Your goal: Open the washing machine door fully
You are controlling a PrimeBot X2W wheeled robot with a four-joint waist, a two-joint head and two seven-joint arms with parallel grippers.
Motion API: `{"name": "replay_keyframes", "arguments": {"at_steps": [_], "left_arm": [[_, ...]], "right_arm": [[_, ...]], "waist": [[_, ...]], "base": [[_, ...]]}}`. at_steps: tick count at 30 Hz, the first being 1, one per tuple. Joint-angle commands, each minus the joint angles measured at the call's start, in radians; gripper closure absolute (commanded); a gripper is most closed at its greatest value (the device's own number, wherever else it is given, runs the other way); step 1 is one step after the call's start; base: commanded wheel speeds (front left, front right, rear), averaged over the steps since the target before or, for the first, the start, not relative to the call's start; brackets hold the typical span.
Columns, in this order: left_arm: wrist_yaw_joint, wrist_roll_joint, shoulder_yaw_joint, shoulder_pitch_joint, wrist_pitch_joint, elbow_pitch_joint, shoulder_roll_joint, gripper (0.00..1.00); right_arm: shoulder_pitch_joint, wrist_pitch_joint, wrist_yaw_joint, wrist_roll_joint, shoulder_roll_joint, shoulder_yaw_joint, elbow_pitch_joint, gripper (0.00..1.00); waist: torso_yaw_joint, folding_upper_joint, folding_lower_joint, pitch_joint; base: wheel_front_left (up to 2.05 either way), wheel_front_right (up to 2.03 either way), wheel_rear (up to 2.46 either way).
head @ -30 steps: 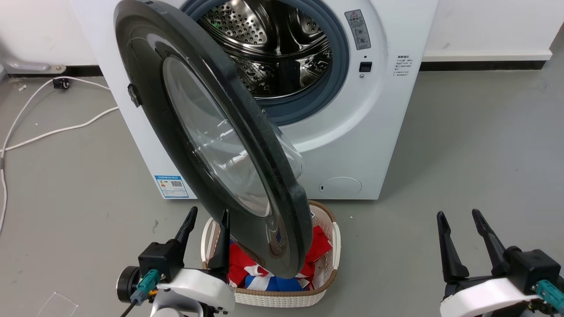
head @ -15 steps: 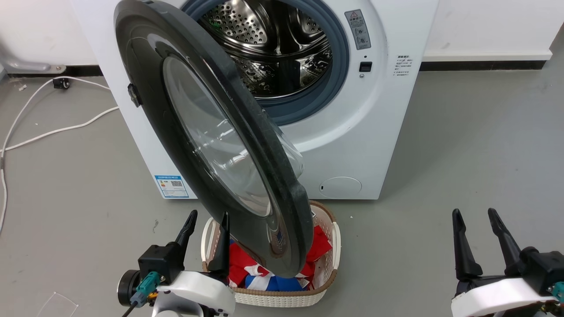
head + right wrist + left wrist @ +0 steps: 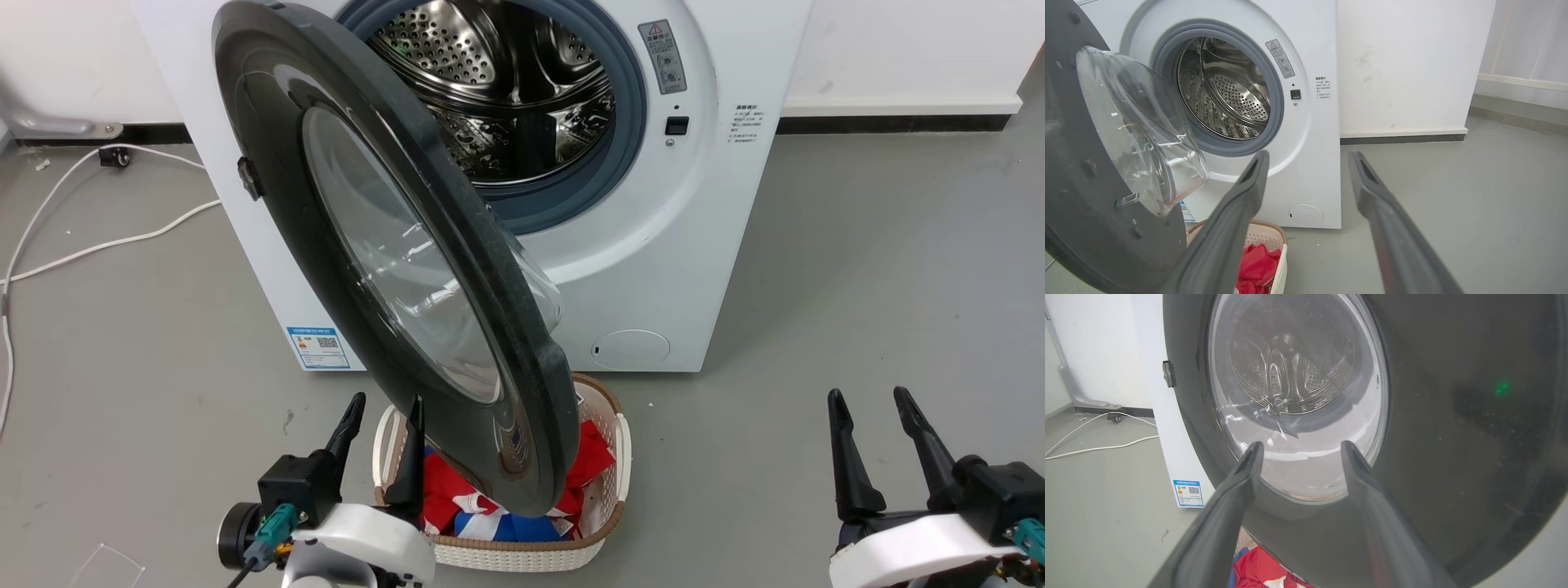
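The door [image 3: 392,269] stands partly open, hinged at the washer's [image 3: 653,261] left side and swung out toward the robot, so the head view sees it almost edge-on. It is a large round disc with a wide glossy black rim around a clear glass bowl that bulges toward the drum [image 3: 506,90]. In the right wrist view its inner face is matt dark grey, with a small metal latch [image 3: 1126,201] near the rim. Behind it the opening is uncovered: a perforated steel drum ringed by a grey-blue gasket [image 3: 622,139]. The white washer sits on the grey floor [image 3: 857,269] at its far edge, against the wall, with a blue label [image 3: 318,347] low on the left and a round filter cap [image 3: 630,347] low on the right. The door's lower edge hangs over a cream basket [image 3: 608,457] of red and blue clothes [image 3: 445,498], which stands on the floor just before the washer. The left gripper [image 3: 388,400] is just beside the door's outer face, its 2 fingers apart and holding nothing; whether 1 touches the rim cannot be told. The right gripper [image 3: 867,394] is well apart from the door, low on the right, fingers spread and empty.
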Motion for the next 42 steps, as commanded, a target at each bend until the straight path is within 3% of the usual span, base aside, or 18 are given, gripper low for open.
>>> {"name": "replay_keyframes", "arguments": {"at_steps": [1, 9, 22, 32, 42], "left_arm": [[0.003, 0.002, 0.0, -0.012, -0.002, 0.005, -0.001, 1.0], [0.03, 0.016, 0.01, -0.05, -0.002, -0.06, 0.0, 1.0], [0.081, 0.04, -0.061, -0.16, 0.009, -0.427, -0.001, 1.0], [0.081, -0.03, -0.3, -0.212, 0.111, -0.597, -0.001, 1.0], [0.058, -0.146, -0.555, -0.134, 0.29, -0.512, -0.001, 1.0]], "right_arm": [[0.014, 0.003, 0.0, -0.001, 0.002, 0.002, -0.007, 0.0], [0.024, 0.01, 0.0, 0.002, 0.002, 0.0, -0.015, 0.0], [0.031, 0.026, 0.0, 0.007, 0.002, -0.005, -0.022, 0.0], [0.038, 0.035, 0.0, 0.003, 0.002, -0.011, -0.027, 0.0], [0.04, 0.049, 0.0, 0.005, 0.002, -0.014, -0.028, 0.0]], "waist": [[0.0, 0.0, 0.0, -0.002], [0.003, 0.0, 0.0, -0.007], [0.015, 0.0, 0.0, -0.011], [0.011, 0.0, 0.0, -0.017], [0.006, 0.0, 0.0, -0.01]], "base": [[0.0, 0.0, 0.0], [0.0, 0.0, 0.0], [0.0, 0.0, 0.0], [0.0, 0.0, 0.0], [0.0, 0.0, 0.0]]}}
